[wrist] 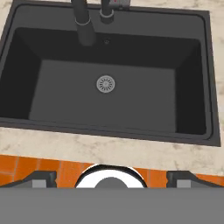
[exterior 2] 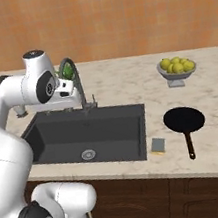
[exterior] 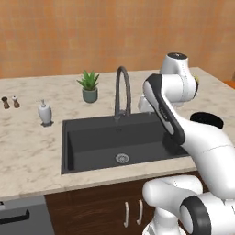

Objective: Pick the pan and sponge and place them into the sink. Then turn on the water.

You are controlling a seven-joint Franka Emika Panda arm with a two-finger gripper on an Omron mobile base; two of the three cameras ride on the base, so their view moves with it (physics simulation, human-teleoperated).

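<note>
The dark sink [exterior 2: 57, 121] is empty apart from its silver drain [wrist: 105, 84]. On the counter to its right lies the black pan [exterior 2: 184, 119], its handle pointing toward the front edge. The arm partly hides the pan [exterior: 207, 119] in the left base view. The small yellow sponge [exterior 2: 158, 145] lies flat beside the sink's front right corner. My gripper [wrist: 111, 178] hangs high above the basin, looking straight down into it. It is open wide and holds nothing. The gooseneck faucet [exterior 2: 75, 79] stands at the back rim, and no water runs from it.
A bowl of lemons [exterior 2: 176, 68] stands behind the pan. Left of the sink are a white soap dispenser [exterior: 44, 112] and two small shakers [exterior: 10, 102], and behind it is a potted plant. Cabinet doors with handles [exterior: 132, 213] run below the counter.
</note>
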